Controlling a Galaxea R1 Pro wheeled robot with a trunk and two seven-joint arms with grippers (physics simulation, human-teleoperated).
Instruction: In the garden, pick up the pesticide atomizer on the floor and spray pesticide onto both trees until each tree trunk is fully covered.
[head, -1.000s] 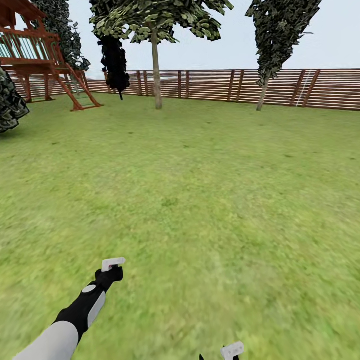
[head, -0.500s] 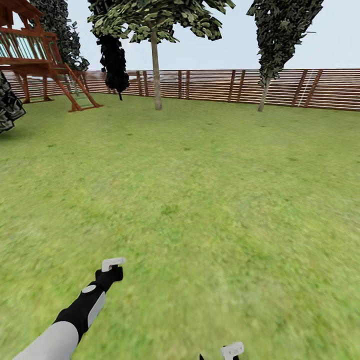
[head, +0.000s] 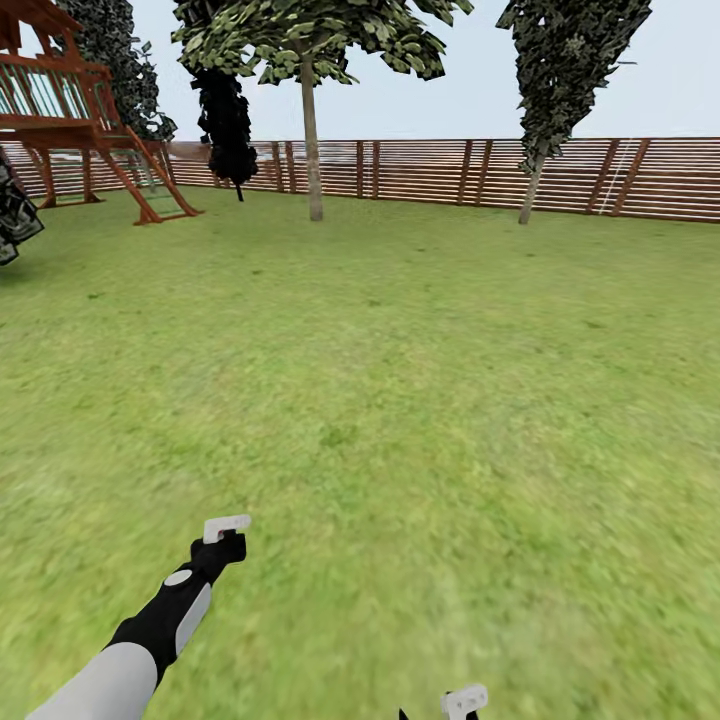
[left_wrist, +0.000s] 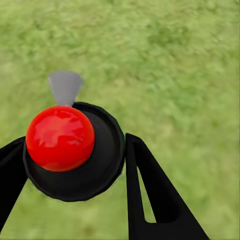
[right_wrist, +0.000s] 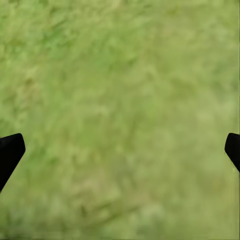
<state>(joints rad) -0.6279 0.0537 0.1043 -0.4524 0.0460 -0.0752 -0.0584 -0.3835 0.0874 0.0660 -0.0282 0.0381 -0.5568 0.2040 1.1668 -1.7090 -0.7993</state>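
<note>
As the whole view spreads out a little (the robot moving forward, not the things moving), the garden's lawn (head: 420, 350) rolls on wide and bare ahead, and the slatted fence (head: 430, 170) closes it off at the back. The wooden play frame (head: 70, 110) has drifted toward the left edge, and the dark shrub (head: 12, 220) beside it is nearly out of sight. By the fence stand a thin-trunked leafy tree (head: 312, 150) and a dark columnar tree (head: 560, 70); they may well be the two the job calls for, so I judge the robot is still on its way to them.

Both arms hang just as they did. The left gripper (head: 226, 532) has a black round thing (left_wrist: 75, 150) between its fingers, topped with a red ball (left_wrist: 60, 137). It may be the pesticide atomizer, but I cannot tell, nor whether the fingers truly pinch it. The right gripper (head: 462, 703) is spread wide over plain grass, its fingertips (right_wrist: 10, 150) far apart.
</note>
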